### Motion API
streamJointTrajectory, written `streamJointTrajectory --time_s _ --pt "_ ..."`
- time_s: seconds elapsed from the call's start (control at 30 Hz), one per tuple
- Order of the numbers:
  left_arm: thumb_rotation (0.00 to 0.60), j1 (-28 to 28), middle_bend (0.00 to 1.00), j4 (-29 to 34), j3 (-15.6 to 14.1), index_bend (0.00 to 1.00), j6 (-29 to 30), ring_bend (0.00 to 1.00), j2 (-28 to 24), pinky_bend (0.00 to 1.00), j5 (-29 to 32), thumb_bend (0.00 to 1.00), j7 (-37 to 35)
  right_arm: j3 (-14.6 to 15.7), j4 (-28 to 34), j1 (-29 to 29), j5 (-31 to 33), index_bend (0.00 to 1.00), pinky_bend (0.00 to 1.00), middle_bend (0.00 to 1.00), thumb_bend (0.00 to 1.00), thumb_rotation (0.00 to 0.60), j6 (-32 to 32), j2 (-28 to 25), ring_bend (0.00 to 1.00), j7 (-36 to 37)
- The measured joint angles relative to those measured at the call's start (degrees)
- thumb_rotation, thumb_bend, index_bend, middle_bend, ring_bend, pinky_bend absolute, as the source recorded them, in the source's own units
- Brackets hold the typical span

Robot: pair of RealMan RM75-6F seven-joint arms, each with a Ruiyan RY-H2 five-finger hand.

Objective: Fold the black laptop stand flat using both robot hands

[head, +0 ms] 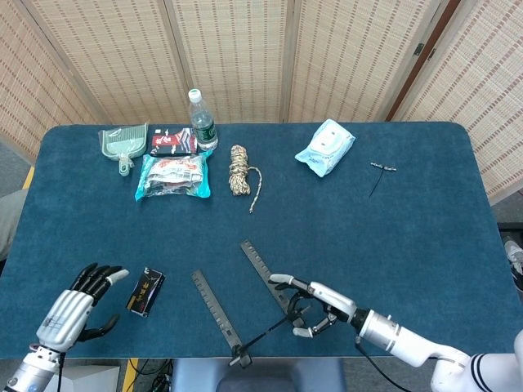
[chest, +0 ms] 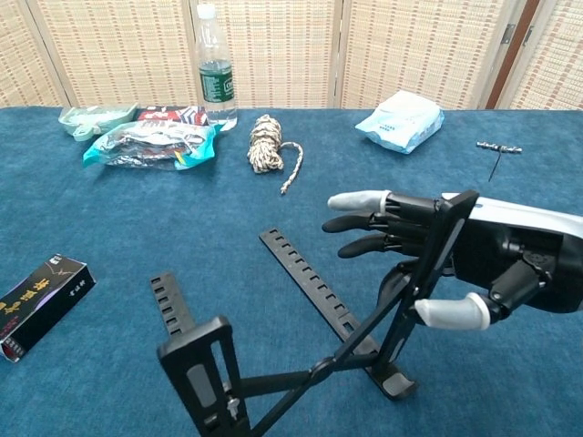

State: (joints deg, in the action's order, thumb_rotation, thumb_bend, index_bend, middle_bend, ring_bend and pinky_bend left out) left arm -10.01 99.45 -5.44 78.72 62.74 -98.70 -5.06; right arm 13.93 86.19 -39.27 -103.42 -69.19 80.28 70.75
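Note:
The black laptop stand [head: 260,268] stands unfolded near the table's front edge. Its two slotted rails lie on the cloth and its crossed bars [chest: 314,371] rise toward me. My right hand [head: 319,304] is at the right upright bar [chest: 435,258]. The fingers [chest: 364,223] reach out behind that bar and the thumb [chest: 453,311] is in front of it, without a closed grip that I can see. The hand [chest: 510,259] fills the right of the chest view. My left hand [head: 78,300] hovers open at the front left, apart from the stand, and shows only in the head view.
A small black box [head: 145,291] lies between my left hand and the stand. Along the back are a green dustpan [head: 124,143], a snack packet [head: 173,175], a water bottle [head: 200,121], a rope coil [head: 239,170], a white-blue pack [head: 327,147] and a small metal tool [head: 380,170].

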Motion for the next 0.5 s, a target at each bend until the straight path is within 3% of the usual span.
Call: streamJointTrajectory --time_s 0.5 --pt "0.600 -8.4 0.14 -2.6 -3.7 0.16 -9.2 0.10 -1.2 0.00 -9.8 0.32 -4.6 -1.9 1.8 0.3 1.4 0.00 0.39 0.14 0.16 0.600 -0.5 -1.0 0.13 -1.7"
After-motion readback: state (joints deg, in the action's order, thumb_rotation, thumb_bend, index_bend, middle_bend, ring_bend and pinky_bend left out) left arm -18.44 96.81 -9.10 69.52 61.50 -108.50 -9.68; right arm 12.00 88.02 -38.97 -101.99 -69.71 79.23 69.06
